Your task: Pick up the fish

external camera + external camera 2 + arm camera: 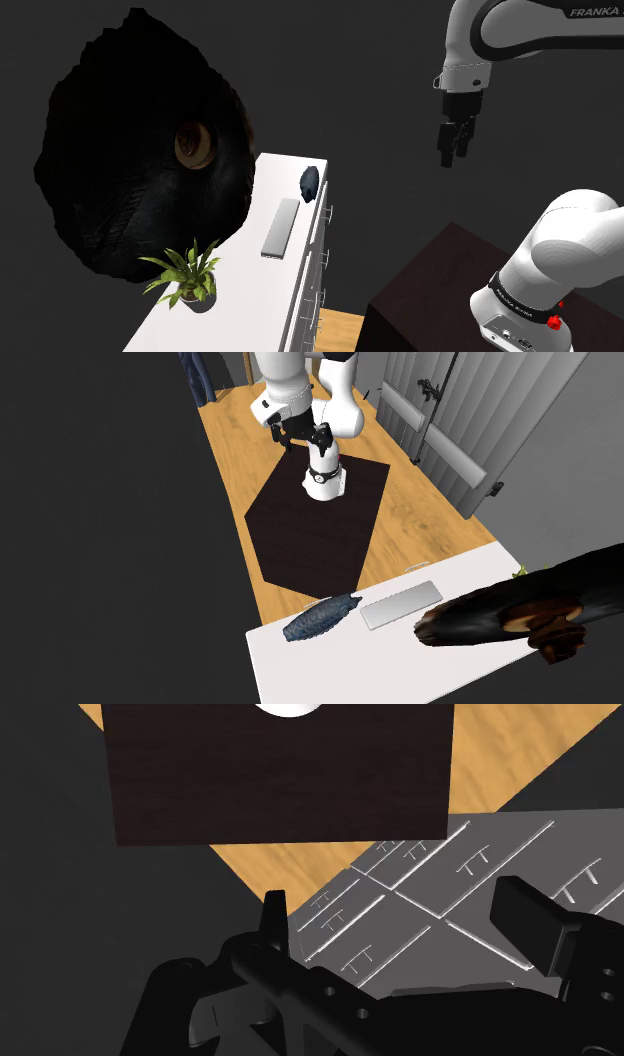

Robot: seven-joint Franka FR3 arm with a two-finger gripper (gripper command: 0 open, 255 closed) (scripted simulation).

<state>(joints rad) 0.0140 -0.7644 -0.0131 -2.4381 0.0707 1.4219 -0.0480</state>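
- Dark rough lump [130,160]: it is looming beside the white counter [250,300], the item farthest from the gripper [453,157], on the shoulder view's left.
- Potted plant [188,275]: it is standing upright on the counter, well apart from the gripper and far below it.
- Grey flat slab [281,226]: it is lying flat along the counter, between the plant and the fish, on the gripper's lower left in the shoulder view.
- Fish [310,183]: dark blue-grey, it is lying on the counter's end just beside the slab. Of the counter's items it is the closest to the gripper, yet well apart from it, and nothing is touching it.
- Gripper: it is hanging high in the air, pointing down and carrying nothing. In the wrist view its fingers [273,914] are standing spread apart, and grey drawer fronts [430,894] and wooden floor [300,859] are showing between and beyond them.
- Stand [430,290]: dark brown, it is sitting below the gripper and bearing the arm's white base [560,260].
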